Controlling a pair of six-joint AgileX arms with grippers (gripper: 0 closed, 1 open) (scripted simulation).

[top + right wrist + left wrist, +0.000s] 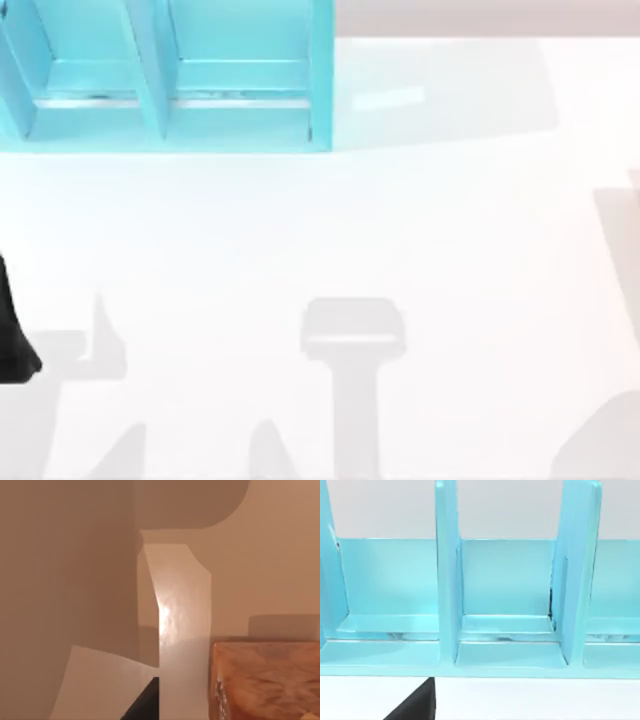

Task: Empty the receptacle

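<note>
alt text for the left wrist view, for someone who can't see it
A light blue divided rack stands on a white table, its upright partitions forming open compartments with nothing visible in them. A dark piece of the arm juts in at the lower edge.

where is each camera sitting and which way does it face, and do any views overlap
Top view: above the table, looking down; blue divided rack at top left, a dark bit of the left arm at the left edge.
Left wrist view: on the left arm, facing the rack's compartments; a dark part shows below.
Right wrist view: on the right arm, facing tan surfaces and an orange-brown block.
Shared: the rack, in the top and left wrist views.
</note>
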